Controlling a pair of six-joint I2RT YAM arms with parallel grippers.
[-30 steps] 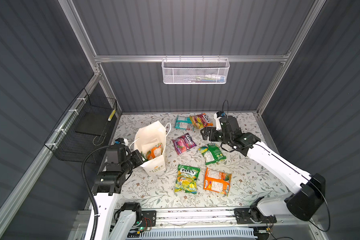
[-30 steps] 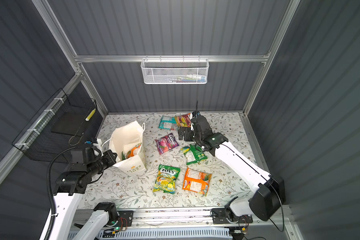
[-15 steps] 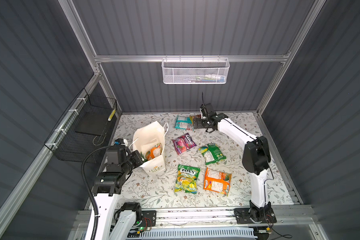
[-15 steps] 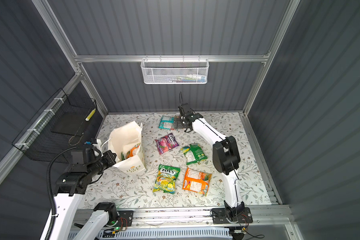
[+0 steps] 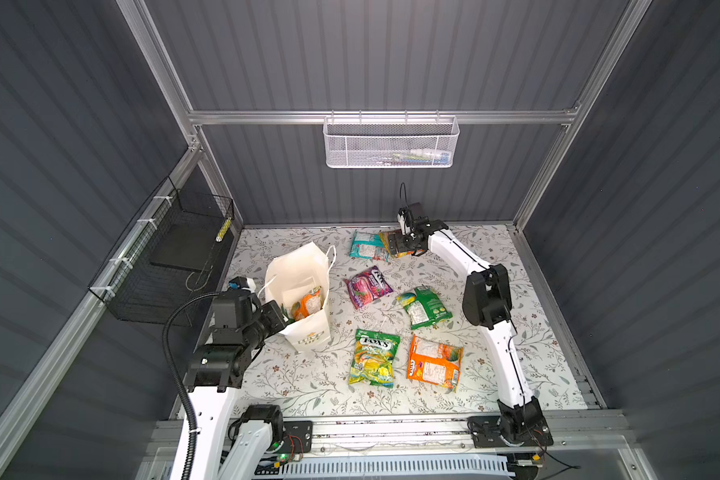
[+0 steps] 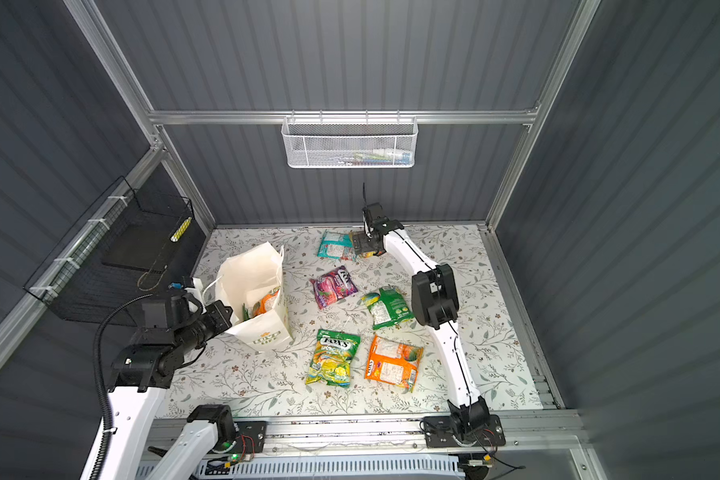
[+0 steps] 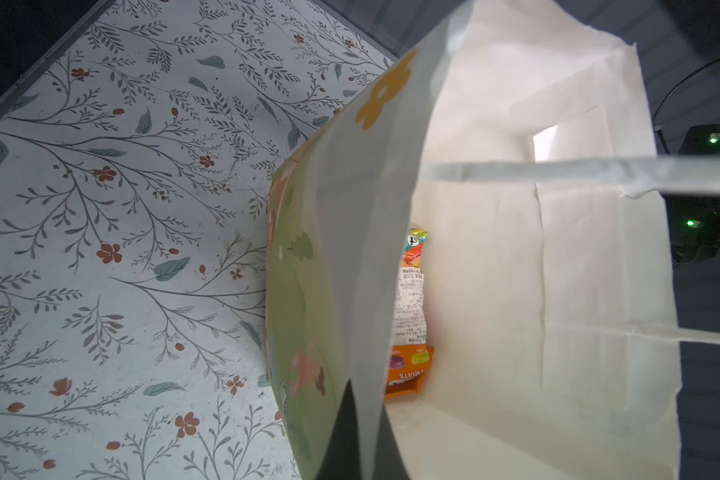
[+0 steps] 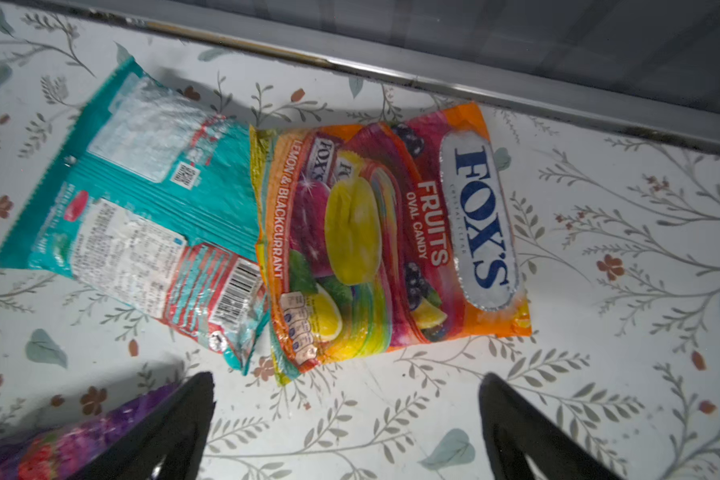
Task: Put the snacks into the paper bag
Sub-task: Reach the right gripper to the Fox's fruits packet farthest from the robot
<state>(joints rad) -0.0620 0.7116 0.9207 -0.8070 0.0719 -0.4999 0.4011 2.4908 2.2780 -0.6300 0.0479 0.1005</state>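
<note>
The paper bag (image 5: 308, 332) stands open at the left, and my left gripper (image 5: 281, 322) is shut on its near rim (image 7: 350, 249). An orange packet (image 7: 412, 311) lies inside it. My right gripper (image 8: 348, 386) hangs open over the table by the back wall, just short of a red-orange FOX'S Fruits packet (image 8: 391, 232) that overlaps a teal packet (image 8: 142, 199). On the table in both top views lie a purple packet (image 5: 368, 286), a green one (image 5: 425, 307), a yellow-green one (image 5: 375, 357) and an orange one (image 5: 435, 361).
A white mesh basket (image 5: 389, 143) hangs on the back wall and a black wire basket (image 5: 171, 257) on the left wall. The back wall's rail (image 8: 433, 79) runs close behind the two far packets.
My right arm has swung from the green packet in the middle to the far packets by the back wall, staying open. The left gripper and the bag have not moved.
</note>
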